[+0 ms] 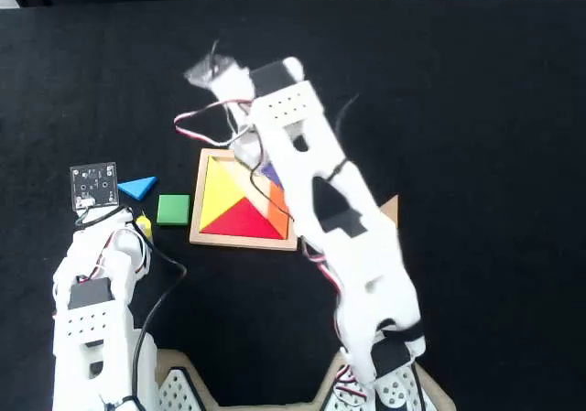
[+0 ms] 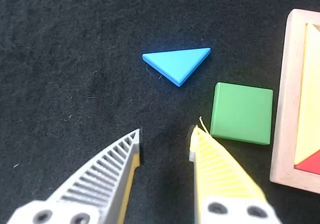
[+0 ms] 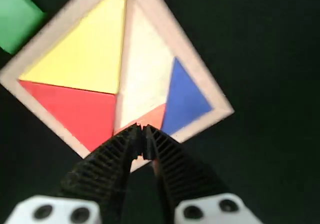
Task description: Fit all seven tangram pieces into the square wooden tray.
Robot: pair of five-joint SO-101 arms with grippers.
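two arms at the tangram tray, seven pieces not all home yet
the square wooden tray point(image 1: 243, 241) lies on the black tabletop point(image 1: 476, 109), and inside it sit a yellow triangle point(image 3: 85, 59), a red triangle point(image 3: 75, 109), a dark blue triangle point(image 3: 182, 97) and an orange piece point(image 3: 152, 119), with a patch of bare wood between them. the right pincer point(image 3: 143, 131) hangs over the tray above the orange piece, its tips pressed together with nothing visible between them. outside the tray, a green square point(image 2: 242, 112) lies just beside its rim and a light blue triangle point(image 2: 177, 63) lies near the square. the left pincer point(image 2: 165, 134) sits low over the tabletop, parted and empty, one tip close to the green square.
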